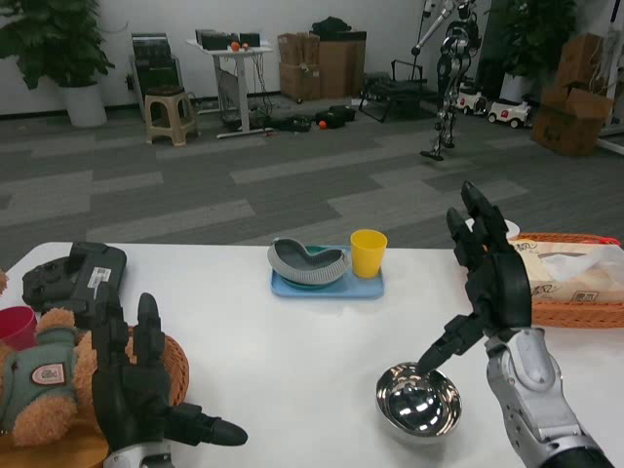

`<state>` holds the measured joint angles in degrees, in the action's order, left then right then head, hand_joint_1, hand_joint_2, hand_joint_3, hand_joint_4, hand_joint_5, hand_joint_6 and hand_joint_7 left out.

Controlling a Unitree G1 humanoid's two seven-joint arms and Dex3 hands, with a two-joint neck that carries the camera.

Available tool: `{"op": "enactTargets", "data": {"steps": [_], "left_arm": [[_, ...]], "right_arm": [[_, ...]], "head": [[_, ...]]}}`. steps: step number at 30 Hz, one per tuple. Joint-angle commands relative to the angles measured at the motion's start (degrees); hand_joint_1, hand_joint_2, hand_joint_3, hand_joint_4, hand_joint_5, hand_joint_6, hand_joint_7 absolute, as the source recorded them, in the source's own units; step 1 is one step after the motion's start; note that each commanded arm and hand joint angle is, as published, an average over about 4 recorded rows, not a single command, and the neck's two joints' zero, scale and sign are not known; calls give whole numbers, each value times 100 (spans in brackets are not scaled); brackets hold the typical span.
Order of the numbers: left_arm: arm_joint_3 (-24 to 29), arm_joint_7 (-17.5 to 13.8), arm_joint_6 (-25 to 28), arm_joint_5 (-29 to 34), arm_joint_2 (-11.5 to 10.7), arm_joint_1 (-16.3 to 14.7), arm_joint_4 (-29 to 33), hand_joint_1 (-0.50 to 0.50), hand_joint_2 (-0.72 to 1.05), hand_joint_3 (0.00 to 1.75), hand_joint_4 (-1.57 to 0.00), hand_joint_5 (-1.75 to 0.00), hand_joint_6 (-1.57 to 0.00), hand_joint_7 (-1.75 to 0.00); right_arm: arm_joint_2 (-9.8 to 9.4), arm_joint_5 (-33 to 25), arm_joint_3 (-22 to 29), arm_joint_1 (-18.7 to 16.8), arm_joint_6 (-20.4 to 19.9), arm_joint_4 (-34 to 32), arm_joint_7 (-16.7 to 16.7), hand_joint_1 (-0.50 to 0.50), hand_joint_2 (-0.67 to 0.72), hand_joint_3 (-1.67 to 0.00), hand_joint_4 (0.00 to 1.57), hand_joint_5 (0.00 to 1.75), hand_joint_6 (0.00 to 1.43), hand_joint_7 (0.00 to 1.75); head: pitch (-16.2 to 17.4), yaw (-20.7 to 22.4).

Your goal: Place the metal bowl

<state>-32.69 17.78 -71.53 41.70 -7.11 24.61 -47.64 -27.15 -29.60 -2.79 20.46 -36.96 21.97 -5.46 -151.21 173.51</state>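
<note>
Just below your right hand (492, 278) the metal bowl (419, 400) sits upright on the counter (292, 341), thumb tip at its rim, other fingers spread. Looks set down; you've already let go. Left hand (146, 390) rests open.

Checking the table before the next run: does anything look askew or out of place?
The grey bowl lies tilted on the blue tray, not flat, beside the upright yellow cup. The metal bowl sits upright on the table, the right hand touching its rim. Nothing spilled.
</note>
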Motion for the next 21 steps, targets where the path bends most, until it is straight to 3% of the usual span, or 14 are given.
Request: {"op": "enactTargets", "data": {"steps": [1, 8, 12, 15, 21], "left_arm": [[40, -11, -19, 14, -80, 31, 14, -46, -72, 0, -34, 0, 0, 0], [119, -73, 126, 23, -326, 88, 422, -47, -64, 0, -26, 0, 0, 0], [132, -116, 508, -8, -715, 88, 954, -48, -64, 0, -26, 0, 0, 0], [145, -116, 623, -52, -888, 93, 1165, -48, -64, 0, -23, 0, 0, 0], [334, -160, 627, -74, -845, 66, 1262, -48, -64, 0, -22, 0, 0, 0]], "right_arm": [[-31, -103, -161, -116, -562, -229, -394, -42, 72, 0, 0, 0, 0, 14], [-53, -98, -271, -130, -738, -387, -495, -42, 72, 0, 0, 0, 0, 14], [-71, -100, -321, -130, -743, -396, -500, -42, 72, 0, 0, 0, 0, 14], [-75, -111, -350, -130, -743, -396, -500, -42, 72, 0, 0, 0, 0, 14], [-88, -129, -424, -125, -743, -387, -500, -42, 72, 0, 0, 0, 0, 14]], "head": [[-95, 63], [-266, 108], [-298, 135], [-327, 161], [-470, 280]]}}
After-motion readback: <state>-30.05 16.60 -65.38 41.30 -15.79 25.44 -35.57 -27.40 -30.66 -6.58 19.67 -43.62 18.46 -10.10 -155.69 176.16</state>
